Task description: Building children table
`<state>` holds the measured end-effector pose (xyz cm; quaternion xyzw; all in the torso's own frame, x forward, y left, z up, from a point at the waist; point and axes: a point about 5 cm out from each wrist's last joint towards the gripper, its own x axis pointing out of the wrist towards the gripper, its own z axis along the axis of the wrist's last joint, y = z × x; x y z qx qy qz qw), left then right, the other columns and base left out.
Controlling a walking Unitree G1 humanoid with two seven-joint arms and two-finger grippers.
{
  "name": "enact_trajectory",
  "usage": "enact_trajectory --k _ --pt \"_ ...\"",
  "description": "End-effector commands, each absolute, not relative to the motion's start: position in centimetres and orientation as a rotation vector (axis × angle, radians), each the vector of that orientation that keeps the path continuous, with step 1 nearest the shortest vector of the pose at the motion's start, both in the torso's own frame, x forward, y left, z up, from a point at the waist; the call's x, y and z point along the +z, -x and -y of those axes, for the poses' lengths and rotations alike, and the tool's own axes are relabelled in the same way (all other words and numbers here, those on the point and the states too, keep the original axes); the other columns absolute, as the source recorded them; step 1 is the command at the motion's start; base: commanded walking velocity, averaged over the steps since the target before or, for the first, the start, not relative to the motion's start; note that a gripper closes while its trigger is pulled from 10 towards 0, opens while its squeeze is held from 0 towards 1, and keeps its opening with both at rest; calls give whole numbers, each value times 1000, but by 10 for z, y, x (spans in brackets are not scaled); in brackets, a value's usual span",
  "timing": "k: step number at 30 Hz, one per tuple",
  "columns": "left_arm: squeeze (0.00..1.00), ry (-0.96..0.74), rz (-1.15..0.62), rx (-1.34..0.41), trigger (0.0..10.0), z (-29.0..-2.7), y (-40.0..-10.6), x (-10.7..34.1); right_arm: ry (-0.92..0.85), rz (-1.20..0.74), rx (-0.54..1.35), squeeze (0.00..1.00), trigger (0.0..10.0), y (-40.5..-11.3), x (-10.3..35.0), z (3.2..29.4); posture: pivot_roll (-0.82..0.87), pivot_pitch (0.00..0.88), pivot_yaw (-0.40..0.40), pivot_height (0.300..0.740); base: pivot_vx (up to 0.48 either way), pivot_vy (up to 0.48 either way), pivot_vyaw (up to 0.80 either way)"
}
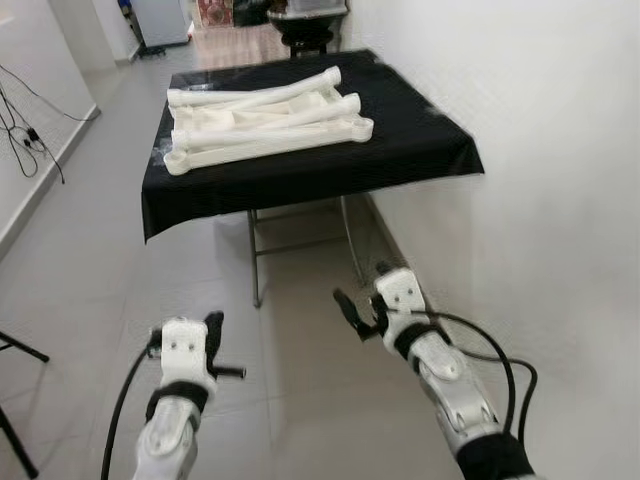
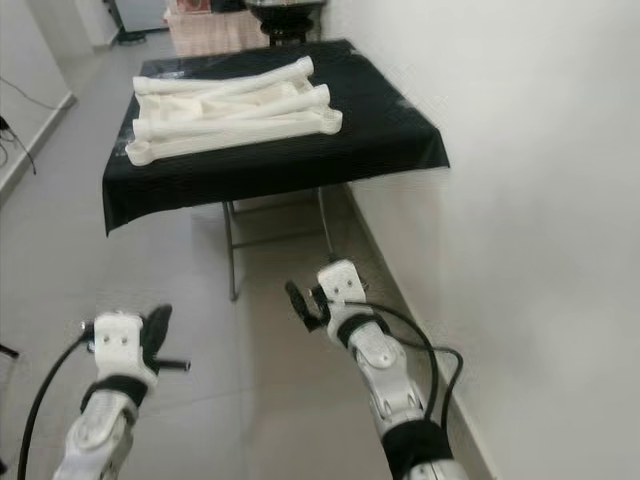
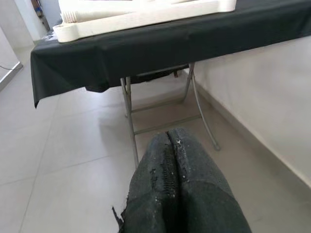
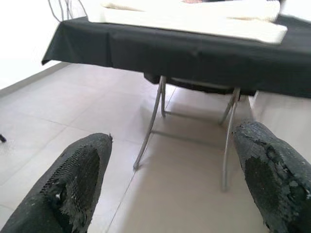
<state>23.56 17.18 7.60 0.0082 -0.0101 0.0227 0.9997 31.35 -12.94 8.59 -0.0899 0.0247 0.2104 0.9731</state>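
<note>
White children's-table parts (image 1: 265, 122) lie stacked on a folding table draped in black cloth (image 1: 420, 140), ahead of me. The stack has long legs and a flat frame piece (image 3: 146, 17). Both arms are held low over the floor, well short of the table. My left gripper (image 3: 170, 160) is shut with nothing in it, its fingers pressed together. My right gripper (image 4: 170, 174) is open, its fingers (image 4: 77, 179) wide apart and empty. In the head views the left gripper (image 1: 215, 345) and right gripper (image 1: 352, 312) sit below the table's front edge.
A white wall (image 1: 540, 200) runs along my right, close to the right arm. The table's metal legs (image 1: 255, 260) stand on grey tiled floor (image 1: 90, 280). Cables (image 1: 25, 135) trail along the left wall. A dark stand's feet (image 1: 15, 400) sit at the lower left.
</note>
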Motion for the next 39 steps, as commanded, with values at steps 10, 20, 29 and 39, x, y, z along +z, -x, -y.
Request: enact_trajectory --k 10,20,29,39 --pt "0 -47 6 90 10000 -178 -237 85 99 -27 463 0 10000 -315 97 120 -108 0 41 740 0 0 0" --pt "0 -38 -3 92 10000 -178 -229 87 92 -42 497 0 10000 -309 95 118 -99 0 46 740 0 0 240" --pt "0 -47 -10 74 10000 -176 -229 91 48 -39 513 0 10000 -308 99 117 -101 0 52 740 0 0 622" --pt "0 -41 -2 58 10000 -175 -231 95 76 -59 522 0 10000 -307 98 116 -102 0 52 740 271 0 160"
